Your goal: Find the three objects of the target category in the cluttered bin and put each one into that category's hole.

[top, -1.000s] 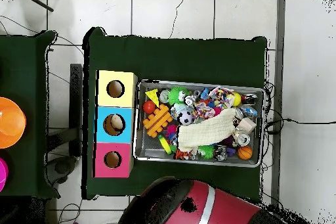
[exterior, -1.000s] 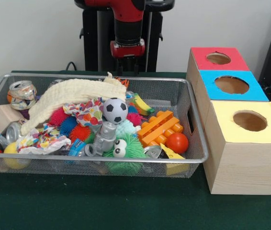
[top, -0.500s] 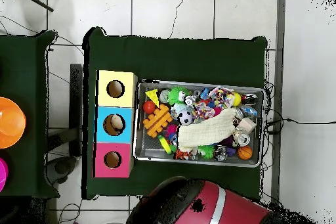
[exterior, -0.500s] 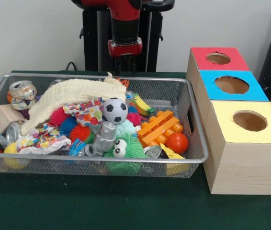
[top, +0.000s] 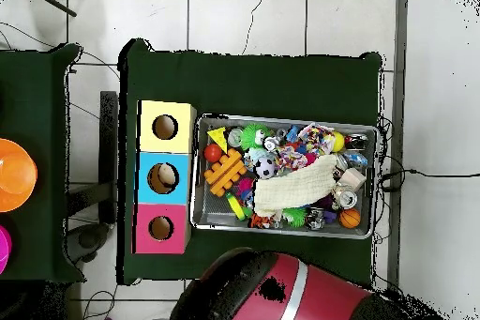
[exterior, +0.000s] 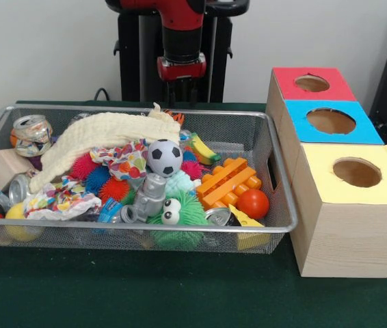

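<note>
- Wire-mesh bin [exterior: 275,174] on your green table, heaped: cream waffle-weave cloth [exterior: 91,137], glossy soccer ball [exterior: 164,157], ridged orange block [exterior: 229,181], smooth red ball [exterior: 253,203], spiky rubber balls, dented cans.
- Wooden box [exterior: 340,225] just beside the bin, round holes in red, blue and yellow tops.
- Gripper [exterior: 182,92] behind the bin's far rim, touching nothing; its jaws are wide open.
- Against half a second ago, it has shifted slightly sideways.

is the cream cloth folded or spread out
Spread out: the cloth drapes loosely in a long band over the toys in the bin.
</note>
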